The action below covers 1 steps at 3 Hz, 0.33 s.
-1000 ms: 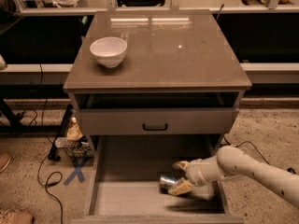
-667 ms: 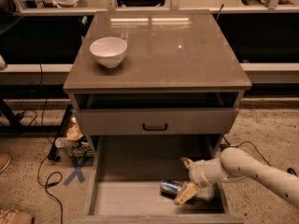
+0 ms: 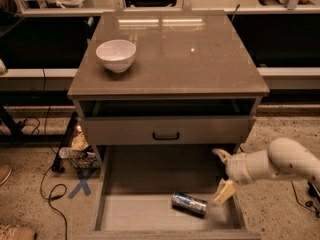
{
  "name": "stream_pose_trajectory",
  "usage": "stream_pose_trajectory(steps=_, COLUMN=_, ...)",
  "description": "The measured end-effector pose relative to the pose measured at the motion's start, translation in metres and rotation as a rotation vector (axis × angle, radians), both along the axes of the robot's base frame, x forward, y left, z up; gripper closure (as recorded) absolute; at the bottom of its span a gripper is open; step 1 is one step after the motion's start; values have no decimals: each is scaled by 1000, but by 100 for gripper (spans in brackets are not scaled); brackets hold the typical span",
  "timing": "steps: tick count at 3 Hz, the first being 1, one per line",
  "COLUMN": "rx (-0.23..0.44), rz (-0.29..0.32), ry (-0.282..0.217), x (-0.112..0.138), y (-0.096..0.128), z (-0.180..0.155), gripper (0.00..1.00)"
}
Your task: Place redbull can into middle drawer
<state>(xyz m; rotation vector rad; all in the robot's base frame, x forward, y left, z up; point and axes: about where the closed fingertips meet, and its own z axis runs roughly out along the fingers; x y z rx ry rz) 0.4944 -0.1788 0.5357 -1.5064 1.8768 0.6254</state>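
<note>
Silver, blue-patched redbull can [image 3: 189, 204] lies sideways in the middle drawer [image 3: 135, 215] — just left of the gripper [image 3: 223, 174], spread wide and empty.

Redbull can [image 3: 189, 203] lies in middle drawer [image 3: 135, 211], gripper [image 3: 218, 177] just right of it.

A white bowl [image 3: 116, 55] sits on the cabinet top [image 3: 195, 59]. The can [image 3: 189, 204] lies sideways on the drawer [image 3: 140, 215] floor, with the gripper [image 3: 223, 174] spread wide just beside it.

Middle drawer [image 3: 135, 211] open above; left floor free, right side occupied by redbull can [image 3: 189, 203] and spread-open gripper [image 3: 223, 173].
</note>
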Motion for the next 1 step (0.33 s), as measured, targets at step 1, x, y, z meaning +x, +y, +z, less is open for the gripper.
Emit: stream_pose_trajectory(steps=1, rx=-51, rz=3, ry=-42, x=5, y=-17, z=41, gripper=0)
